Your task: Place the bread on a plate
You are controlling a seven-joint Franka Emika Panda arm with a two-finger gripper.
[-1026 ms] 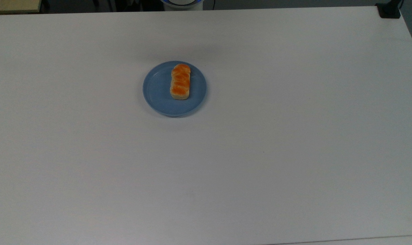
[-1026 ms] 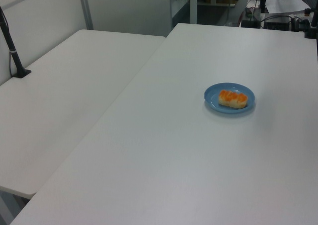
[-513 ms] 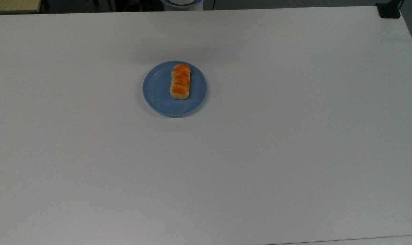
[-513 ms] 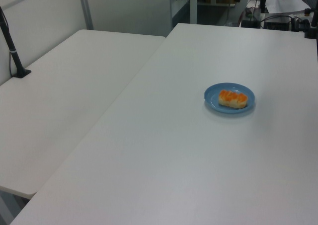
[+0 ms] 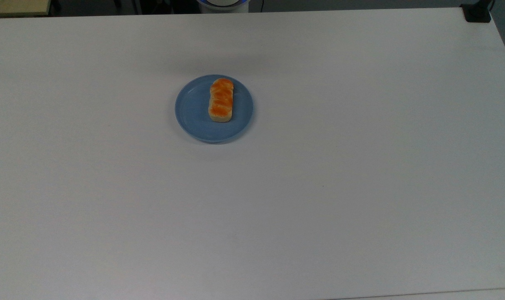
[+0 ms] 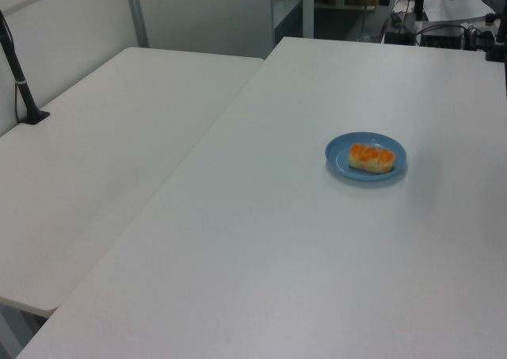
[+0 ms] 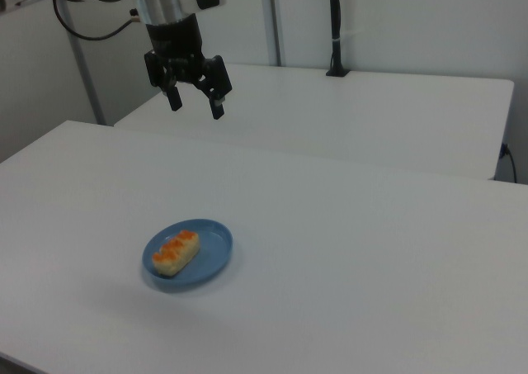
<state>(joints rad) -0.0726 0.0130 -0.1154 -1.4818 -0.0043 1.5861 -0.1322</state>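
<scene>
The bread (image 5: 221, 100), a small oblong loaf with a lumpy orange-brown glazed top and pale sides, lay on the plate (image 5: 194, 109), a smooth round light-blue dish with a low rim. Both sat on a plain white desk (image 5: 319, 166), with a second white desk (image 7: 396, 110) behind. The hand (image 7: 196, 106) hung high above the plate, pointing downward, its fingers spread and gripping nothing, the bread well below it.
</scene>
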